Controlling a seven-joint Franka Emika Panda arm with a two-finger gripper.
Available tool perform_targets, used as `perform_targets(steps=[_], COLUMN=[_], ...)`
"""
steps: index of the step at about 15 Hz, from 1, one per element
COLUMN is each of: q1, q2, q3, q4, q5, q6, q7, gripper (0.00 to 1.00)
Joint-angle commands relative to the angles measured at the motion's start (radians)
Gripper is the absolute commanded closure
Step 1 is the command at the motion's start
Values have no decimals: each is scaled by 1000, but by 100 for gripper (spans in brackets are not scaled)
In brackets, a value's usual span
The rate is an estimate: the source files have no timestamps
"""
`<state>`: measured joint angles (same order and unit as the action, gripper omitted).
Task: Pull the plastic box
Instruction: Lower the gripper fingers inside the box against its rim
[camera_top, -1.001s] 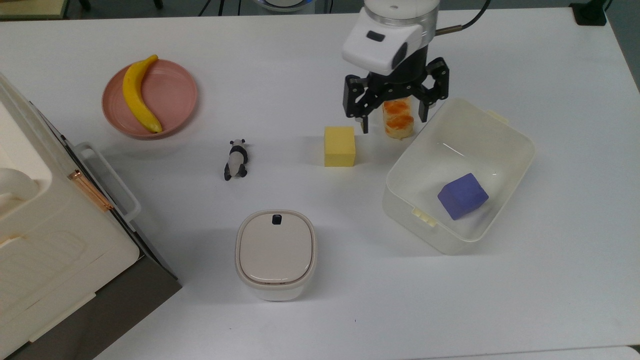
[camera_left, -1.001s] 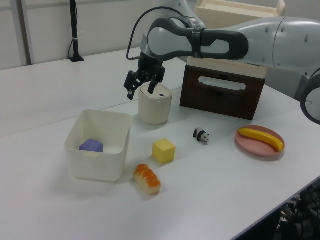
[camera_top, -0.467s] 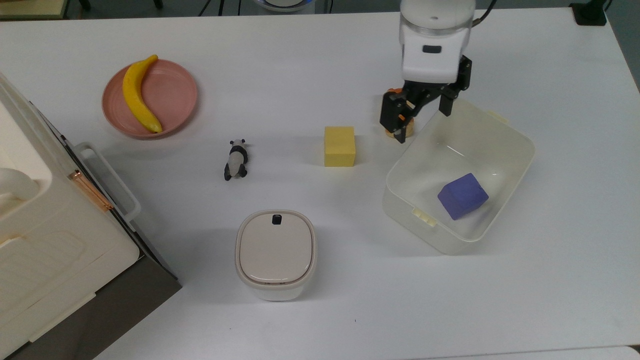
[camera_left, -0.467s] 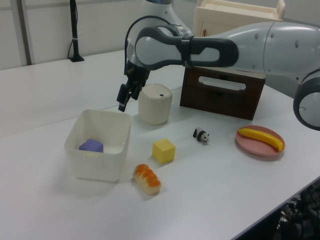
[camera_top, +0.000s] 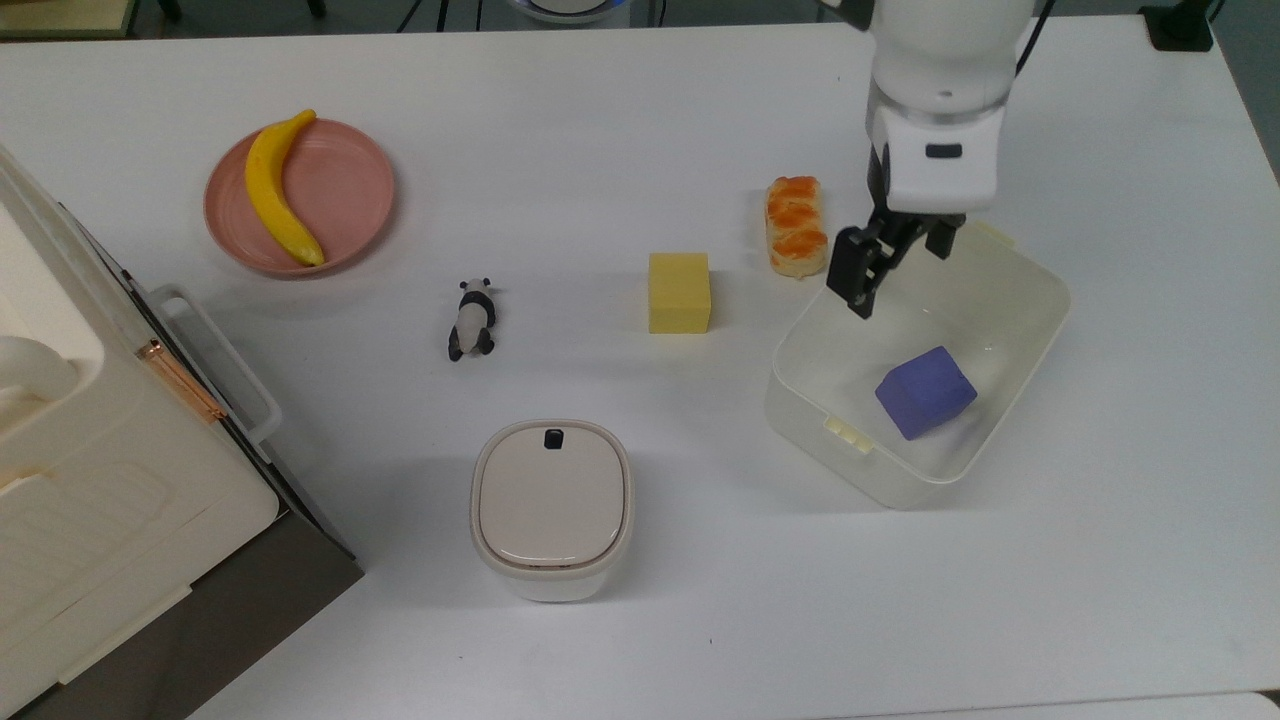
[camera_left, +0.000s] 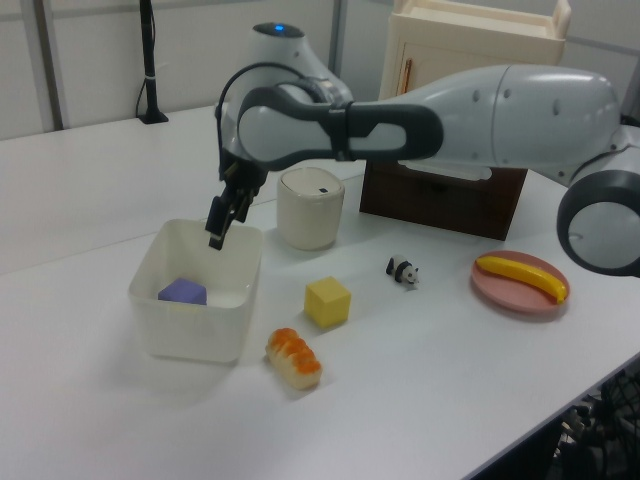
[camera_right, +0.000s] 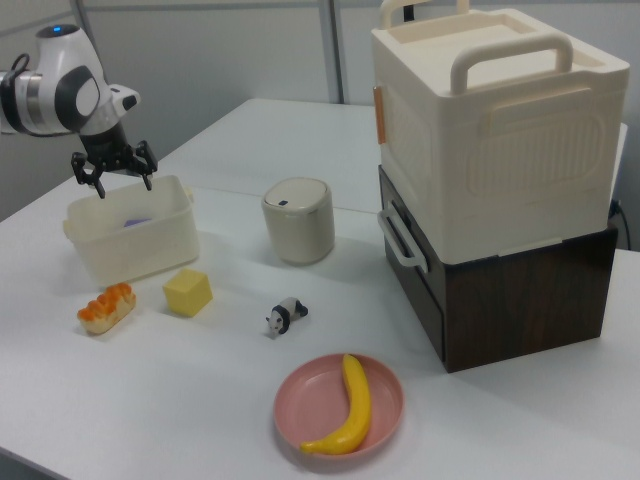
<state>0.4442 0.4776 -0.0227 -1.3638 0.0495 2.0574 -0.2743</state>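
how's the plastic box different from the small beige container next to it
The plastic box is open on top, with a purple block lying inside; the beige container has a lid on, marked with a black dot. The box is larger, wider and see-through milky white; the container is smaller, squarish and opaque. The gripper hangs over the box's rim, while nothing is near the container. Both have rounded corners and stand on the white table.
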Motion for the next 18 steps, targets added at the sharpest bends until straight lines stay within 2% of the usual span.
perform_targets(steps=[1, 9, 14, 18], q1=[19, 37, 41, 45], q2=[47, 85, 84, 82], q3=[-8, -16, -14, -11], q4=[32, 23, -17, -46], q5=[-19, -66, -103, -106], q6=[56, 89, 84, 44], q7=[-26, -39, -97, -144], gripper=[0, 0, 0, 0])
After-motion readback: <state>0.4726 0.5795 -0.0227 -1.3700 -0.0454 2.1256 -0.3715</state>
